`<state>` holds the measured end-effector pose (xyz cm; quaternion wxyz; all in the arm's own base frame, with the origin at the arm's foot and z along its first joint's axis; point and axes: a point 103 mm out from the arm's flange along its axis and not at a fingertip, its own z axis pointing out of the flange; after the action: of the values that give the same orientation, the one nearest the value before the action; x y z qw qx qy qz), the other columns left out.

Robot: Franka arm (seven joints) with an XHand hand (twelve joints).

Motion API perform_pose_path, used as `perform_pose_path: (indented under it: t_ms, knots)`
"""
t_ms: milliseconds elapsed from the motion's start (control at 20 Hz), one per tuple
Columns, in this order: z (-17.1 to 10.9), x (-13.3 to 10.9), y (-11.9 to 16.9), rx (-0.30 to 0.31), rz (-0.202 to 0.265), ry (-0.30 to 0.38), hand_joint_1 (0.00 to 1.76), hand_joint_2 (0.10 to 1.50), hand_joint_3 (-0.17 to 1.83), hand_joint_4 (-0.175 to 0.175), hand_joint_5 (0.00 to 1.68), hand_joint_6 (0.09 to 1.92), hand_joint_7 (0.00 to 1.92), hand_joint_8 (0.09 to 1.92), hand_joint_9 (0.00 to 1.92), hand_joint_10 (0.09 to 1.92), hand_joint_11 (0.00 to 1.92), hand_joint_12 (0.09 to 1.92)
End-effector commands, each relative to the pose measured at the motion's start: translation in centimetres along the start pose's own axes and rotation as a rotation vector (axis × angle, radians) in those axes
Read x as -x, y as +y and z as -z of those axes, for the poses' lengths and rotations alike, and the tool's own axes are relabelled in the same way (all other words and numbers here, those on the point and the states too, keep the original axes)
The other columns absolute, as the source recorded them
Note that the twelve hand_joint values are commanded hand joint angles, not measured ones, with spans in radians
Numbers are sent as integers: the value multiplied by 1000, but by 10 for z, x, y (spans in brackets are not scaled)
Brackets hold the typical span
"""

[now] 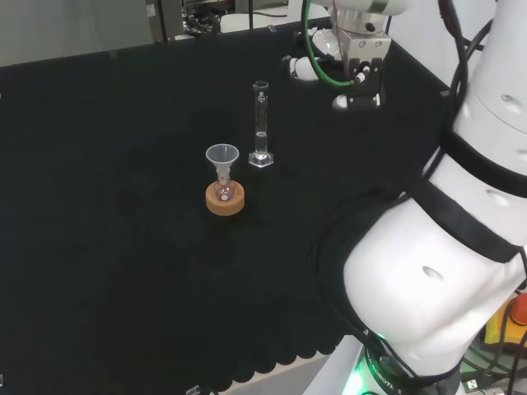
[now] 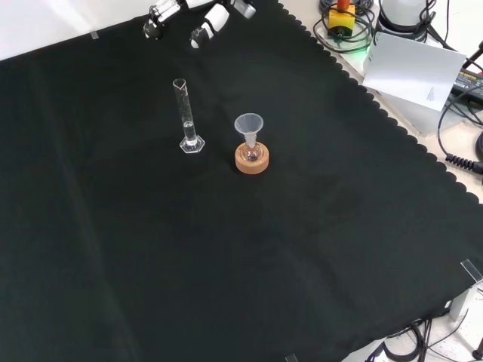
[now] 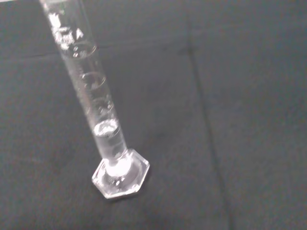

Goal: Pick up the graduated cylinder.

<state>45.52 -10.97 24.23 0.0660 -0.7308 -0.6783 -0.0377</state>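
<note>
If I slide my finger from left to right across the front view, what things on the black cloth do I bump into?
Graduated cylinder → funnel sitting in a small flask on a cork ring.

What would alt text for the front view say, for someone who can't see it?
A clear graduated cylinder stands upright on black cloth, left of a funnel in a small flask on a cork ring. The robot's hand is at the top edge, apart from both.

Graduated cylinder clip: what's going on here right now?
Nothing is held yet. The graduated cylinder stands upright on the black cloth, with a funnel in a small flask on a cork ring close by. The hand hangs above the cloth, apart from the cylinder.
</note>
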Motion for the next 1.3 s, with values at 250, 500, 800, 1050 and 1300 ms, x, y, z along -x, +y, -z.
perform_pose_path:
  t_ms: [250,500,800,1050,1300]
  knots:
    - [-111,-22,3,-14,120,307,365,1171,-19,-28,316,87,187,676,471,674,278,1360]
    - [-120,-25,6,-22,135,330,407,1155,-28,-29,323,87,197,680,488,670,289,1358]
    - [-128,-25,7,13,148,394,512,1121,-50,-32,368,87,231,687,550,653,310,1349]
    - [-134,-20,7,41,157,454,670,1057,-87,-32,386,87,255,690,571,636,323,1346]
    - [-143,-15,12,29,155,536,784,1010,-122,-23,336,87,250,684,549,624,321,1342]
